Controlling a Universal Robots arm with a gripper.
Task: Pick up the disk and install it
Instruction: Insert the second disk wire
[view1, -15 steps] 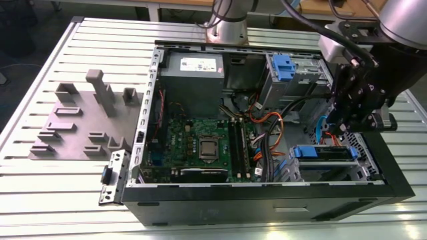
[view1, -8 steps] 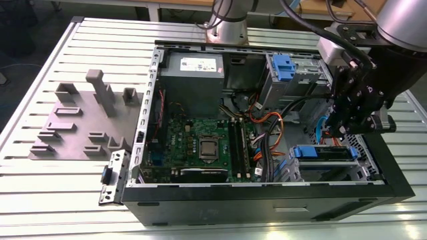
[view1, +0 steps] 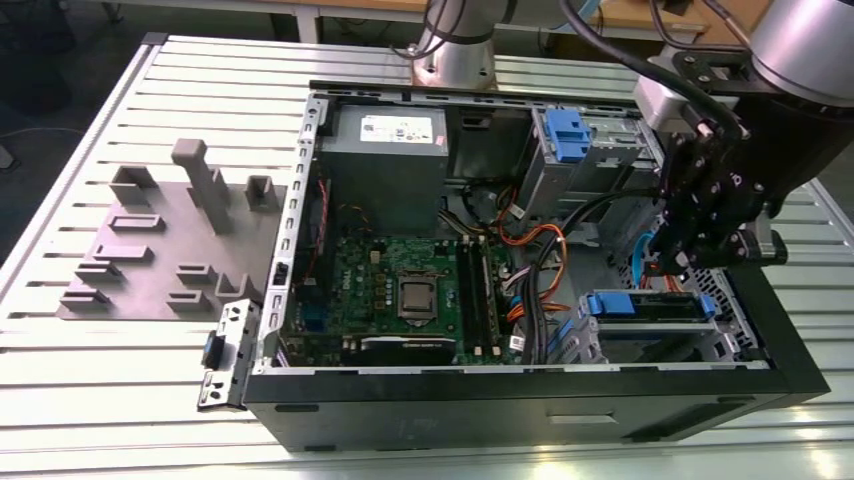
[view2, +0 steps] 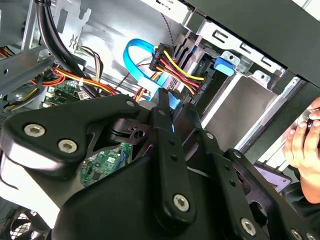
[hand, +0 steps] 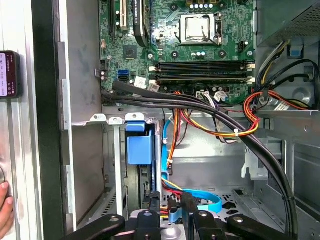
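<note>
The disk (view1: 650, 306), framed by its blue carrier, sits in the lower drive bay at the front corner of the open computer case (view1: 534, 395), at the exterior view's right. In both wrist views its blue carrier tab (hand: 139, 146) (view2: 225, 65) sticks out of the bay. My gripper (view1: 691, 272) hangs inside the case just above that bay. A blue flat cable (view2: 134, 55) (hand: 212, 200) loops in and ends between the two black fingers (view2: 164, 112). The gripper (view2: 175, 102) (hand: 171, 204) is part open around this cable's plug, beside a plug with red, yellow and black wires (view2: 175, 67).
A grey power supply box (view1: 387, 135), the green motherboard (view1: 400, 290) and orange wire bundles (hand: 220, 131) fill the case. A bare blue bracket (view1: 567, 135) sits in the upper bay. A grey slotted fixture (view1: 174, 240) lies on the table. A person's hand (view2: 305, 145) (hand: 5, 210) is beside the case.
</note>
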